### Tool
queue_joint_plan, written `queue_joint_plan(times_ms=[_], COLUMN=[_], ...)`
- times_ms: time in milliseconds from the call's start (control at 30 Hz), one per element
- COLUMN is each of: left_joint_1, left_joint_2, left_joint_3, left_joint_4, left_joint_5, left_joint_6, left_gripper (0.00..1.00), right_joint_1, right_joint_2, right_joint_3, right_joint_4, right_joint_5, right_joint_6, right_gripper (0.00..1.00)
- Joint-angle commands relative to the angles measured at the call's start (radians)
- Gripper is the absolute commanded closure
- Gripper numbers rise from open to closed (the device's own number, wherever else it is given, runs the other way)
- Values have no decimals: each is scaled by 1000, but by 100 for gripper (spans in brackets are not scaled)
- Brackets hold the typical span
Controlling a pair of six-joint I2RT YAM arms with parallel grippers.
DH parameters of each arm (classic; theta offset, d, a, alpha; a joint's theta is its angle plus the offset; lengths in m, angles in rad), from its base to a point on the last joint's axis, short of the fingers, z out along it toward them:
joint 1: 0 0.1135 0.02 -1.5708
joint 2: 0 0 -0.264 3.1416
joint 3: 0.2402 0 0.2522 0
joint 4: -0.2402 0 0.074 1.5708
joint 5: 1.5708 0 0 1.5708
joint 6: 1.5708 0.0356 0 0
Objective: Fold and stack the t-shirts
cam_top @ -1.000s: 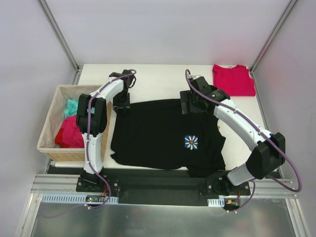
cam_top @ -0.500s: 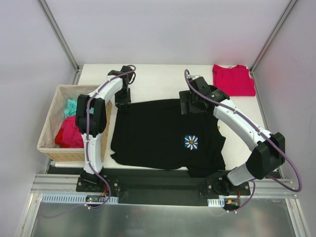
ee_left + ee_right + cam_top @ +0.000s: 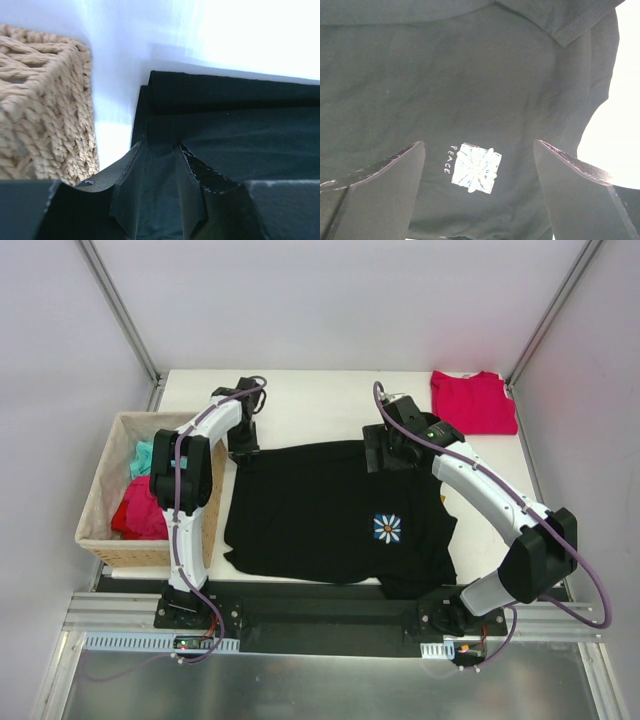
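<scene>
The black t-shirt (image 3: 320,510) lies spread flat on the table, its pale star-like emblem (image 3: 387,528) facing up. My left gripper (image 3: 243,445) is at the shirt's far left corner, next to the basket. In the left wrist view it (image 3: 159,145) is part open at a fold of the black cloth (image 3: 240,135). My right gripper (image 3: 378,455) hovers open over the shirt's far edge. In the right wrist view its fingers (image 3: 380,190) stand wide apart above the cloth (image 3: 470,75) and the emblem (image 3: 476,167). The crimson t-shirt (image 3: 473,402) lies folded at the far right corner.
A woven tan basket (image 3: 150,417) stands at the left table edge and holds red and teal cloth (image 3: 142,508). Its wall (image 3: 40,100) is close beside my left gripper. White tabletop (image 3: 320,405) shows behind the black shirt.
My left gripper has moved a little toward the far edge of the table at the shirt's left corner. The right arm has not moved.
</scene>
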State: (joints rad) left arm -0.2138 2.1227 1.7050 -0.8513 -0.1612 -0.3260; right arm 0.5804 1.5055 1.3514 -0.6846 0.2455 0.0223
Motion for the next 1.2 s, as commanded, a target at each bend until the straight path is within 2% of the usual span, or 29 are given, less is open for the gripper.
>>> queue_joint_plan(times_ms=[0, 67, 167, 233, 400, 633, 733, 867, 1033, 1167], left_joint_1=[10, 10, 11, 11, 11, 11, 13, 11, 21, 43], left_joint_2=[-24, -21, -18, -18, -21, -56, -101, -136, -103, -11], left_joint_3=[-15, -15, -18, -16, -19, -5, 47, 194, 324, 401], left_joint_4=[1, 5, 11, 11, 12, 12, 12, -18, -37, -43], left_joint_5=[20, 25, 31, 37, 34, 38, 26, 8, -15, -37], left_joint_6=[-10, -11, -15, -15, -16, -22, -9, 18, 47, 45], left_gripper=[69, 71, 86, 92, 100, 100, 100, 100, 100, 100], right_joint_1=[7, 7, 7, 9, 7, 7, 7, 7, 9, 12], right_joint_2=[-4, -8, -10, -11, -11, -16, -18, -13, -16, -22], right_joint_3=[8, 5, 5, 5, 5, 2, 3, 8, 11, 9], right_joint_4=[16, 16, 14, 14, 14, 13, 13, 13, 11, 7], right_joint_5=[-9, -8, -2, -2, -3, 3, 0, -2, 0, 5], right_joint_6=[10, 10, 10, 10, 13, 11, 11, 13, 13, 11], right_gripper=[7, 7, 7, 7, 7, 7, 7, 7, 7, 7])
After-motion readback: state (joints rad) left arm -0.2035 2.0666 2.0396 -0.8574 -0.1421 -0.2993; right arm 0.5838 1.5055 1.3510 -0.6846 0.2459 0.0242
